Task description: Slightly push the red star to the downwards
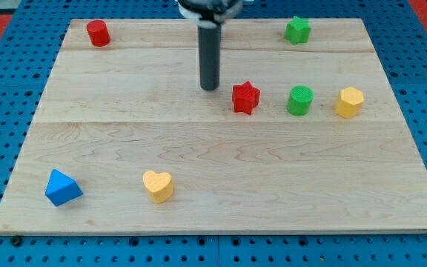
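Counter (pixel 221 200) of pale wood fills the single camera view, resting on a blue pegboard, and my tip (pixel 210 87) stands on it just to the view's left of the red star (pixel 246 98), near but not touching, and a little higher up the view than the star's middle. There is no claw on this arm, only the straight dark rod, so nothing is clenched or released and nothing is held. The red star sits right of the counter's centre, in a row with a green cylinder (pixel 299 101) and a yellow hexagon block (pixel 350 102) further to the view's right. A red cylinder (pixel 98 33) lies at the top left, a green star (pixel 297 30) at the top right, a blue triangular block (pixel 63 188) at the bottom left and a yellow heart (pixel 158 186) near the bottom. The push looks not yet begun. The risk, as I judge it, lies in the approach: from this side a straight move would drive the star rightward into the green cylinder instead of down. The tip likely needs to get above the star first, and an off-centre contact there could spin it or slide it sideways, while too long a stroke would overshoot the slight push asked for.
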### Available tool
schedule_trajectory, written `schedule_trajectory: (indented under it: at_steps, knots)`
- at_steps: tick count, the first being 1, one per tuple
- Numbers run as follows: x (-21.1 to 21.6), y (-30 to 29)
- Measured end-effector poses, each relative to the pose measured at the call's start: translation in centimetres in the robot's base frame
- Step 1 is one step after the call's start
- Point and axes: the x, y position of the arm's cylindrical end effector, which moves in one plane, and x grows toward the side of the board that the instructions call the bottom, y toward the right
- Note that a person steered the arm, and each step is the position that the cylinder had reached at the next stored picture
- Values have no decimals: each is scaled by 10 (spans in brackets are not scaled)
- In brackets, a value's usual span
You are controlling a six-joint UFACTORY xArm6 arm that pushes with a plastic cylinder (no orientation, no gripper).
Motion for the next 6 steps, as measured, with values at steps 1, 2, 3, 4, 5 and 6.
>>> schedule_trajectory:
  at_steps: [1,2,3,4,5,6]
  knots:
    - [-20,22]
    - [-13,40]
    - [5,66]
    - [24,71]
    - [25,71]
    - [-10,71]
